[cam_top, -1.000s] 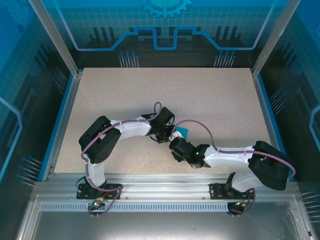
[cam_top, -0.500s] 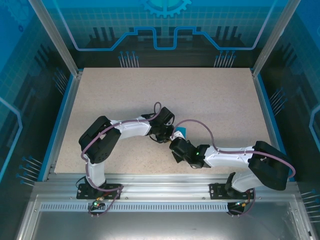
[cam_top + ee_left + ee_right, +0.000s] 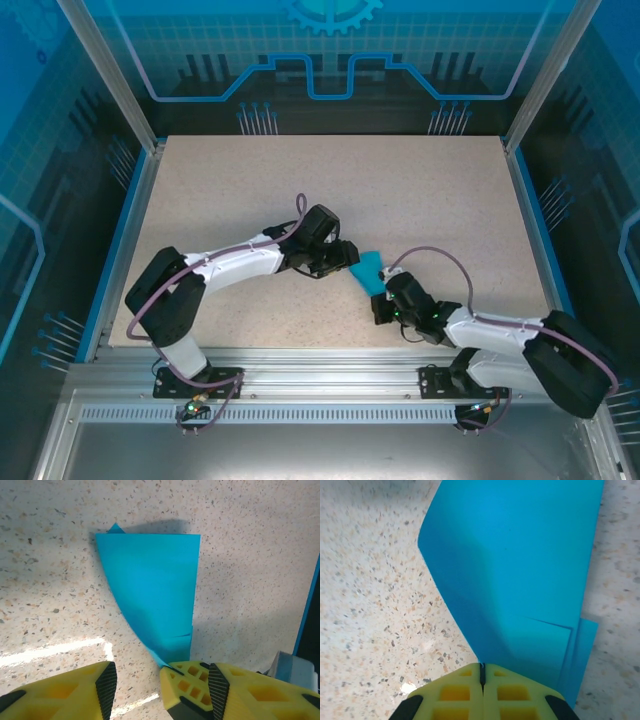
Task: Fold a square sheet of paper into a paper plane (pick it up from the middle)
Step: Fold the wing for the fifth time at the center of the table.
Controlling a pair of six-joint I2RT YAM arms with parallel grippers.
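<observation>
Where the two arms meet near the front of the speckled table (image 3: 250,180), the left arm (image 3: 230,265) reaches in from the left and the right arm (image 3: 500,335) from the near right corner. The teal sheet of paper (image 3: 368,268) lies between their tips, low over the tabletop. It is already folded into a layered piece, wide at its far end and narrowing toward the near end.

The right gripper (image 3: 385,290) is clenched on that narrow near end. In the right wrist view its yellow fingers (image 3: 455,692) are pressed together with the paper's edge caught in the seam, and the sheet (image 3: 520,570) fans out ahead of them with its layers showing at the right.

The left gripper (image 3: 348,256) sits just beside the sheet's left edge. In its wrist view its fingers (image 3: 75,690) stand apart, released, and the sheet (image 3: 150,580) stretches away from the gap, its tip nearer the right-hand finger.
</observation>
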